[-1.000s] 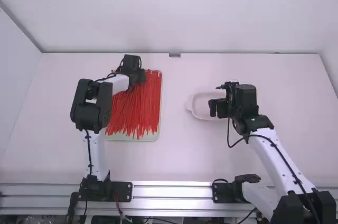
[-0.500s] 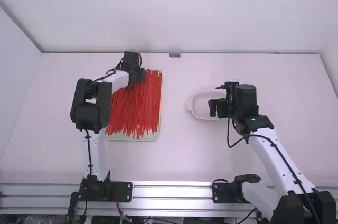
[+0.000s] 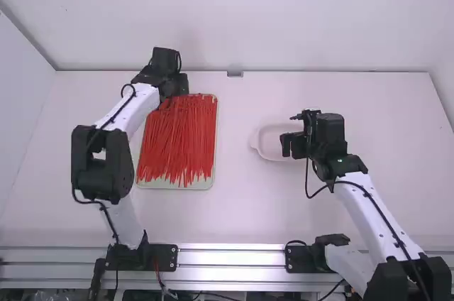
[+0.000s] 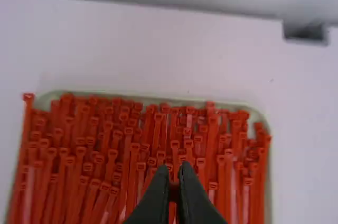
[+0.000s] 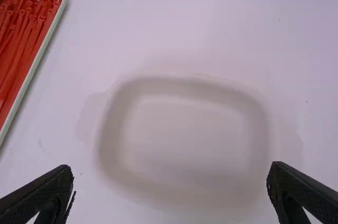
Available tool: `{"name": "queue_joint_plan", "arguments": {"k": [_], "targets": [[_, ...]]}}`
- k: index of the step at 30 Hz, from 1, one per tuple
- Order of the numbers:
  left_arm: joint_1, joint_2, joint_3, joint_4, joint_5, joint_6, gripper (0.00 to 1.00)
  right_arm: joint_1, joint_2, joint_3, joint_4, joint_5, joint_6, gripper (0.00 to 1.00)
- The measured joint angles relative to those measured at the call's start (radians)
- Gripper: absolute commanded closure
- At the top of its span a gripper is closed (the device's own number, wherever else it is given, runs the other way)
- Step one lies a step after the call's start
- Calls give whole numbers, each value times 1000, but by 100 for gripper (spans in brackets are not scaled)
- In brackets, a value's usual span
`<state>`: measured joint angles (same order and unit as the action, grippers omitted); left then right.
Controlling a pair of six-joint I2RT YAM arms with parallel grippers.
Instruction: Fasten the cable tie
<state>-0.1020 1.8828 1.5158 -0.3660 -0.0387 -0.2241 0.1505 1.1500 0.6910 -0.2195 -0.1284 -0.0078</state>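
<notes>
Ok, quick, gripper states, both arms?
Left gripper: shut, apparently on a red cable tie.
Right gripper: open, empty, over the white dish.

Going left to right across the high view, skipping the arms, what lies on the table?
red cable ties on their tray → small grey bracket at the table's far edge → white dish
</notes>
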Motion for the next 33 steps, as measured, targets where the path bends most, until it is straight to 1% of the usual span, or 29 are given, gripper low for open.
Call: {"name": "queue_joint_plan", "arguments": {"k": [5, 8, 10, 12, 13, 14, 15, 16, 17, 19, 20, 22, 27, 33], "targets": [[0, -123, -3, -40, 0, 1, 98, 0, 0, 0, 0, 0, 2, 2], [0, -227, -56, -19, 0, 8, 98, 0, 0, 0, 0, 0, 3, 2], [0, -314, -117, 5, 0, 14, 98, 0, 0, 0, 0, 0, 3, 2], [0, -417, -212, 63, 0, 15, 98, 0, 0, 0, -1, -1, 2, 2], [0, -417, -212, 63, 0, 15, 98, 0, 0, 0, -1, -1, 2, 2], [0, -486, -283, 106, 0, 15, 98, 0, 0, 0, 0, -4, 0, 2], [0, -518, -317, 130, 0, 15, 98, 0, 0, 0, 0, -7, 3, 2], [0, -584, -394, 183, 0, 14, 98, 0, 0, 0, 0, -15, 0, 2], [0, -597, -409, 192, 0, 14, 98, 0, 0, 0, 0, -17, 2, 2], [0, -693, -527, 271, 0, 14, 98, 0, 0, 0, 2, -33, 0, 2], [0, -698, -533, 274, 0, 15, 98, 0, 0, 0, 2, -34, 1, 2], [0, -779, -640, 344, 0, 10, 98, 0, 0, 0, 11, -55, 0, 2], [0, -871, -782, 465, 46, 6, 98, 0, 0, 0, 37, -118, 0, 2], [0, -888, -841, 553, 141, 6, 98, 0, 0, 0, 78, -256, -19, 2]]}}
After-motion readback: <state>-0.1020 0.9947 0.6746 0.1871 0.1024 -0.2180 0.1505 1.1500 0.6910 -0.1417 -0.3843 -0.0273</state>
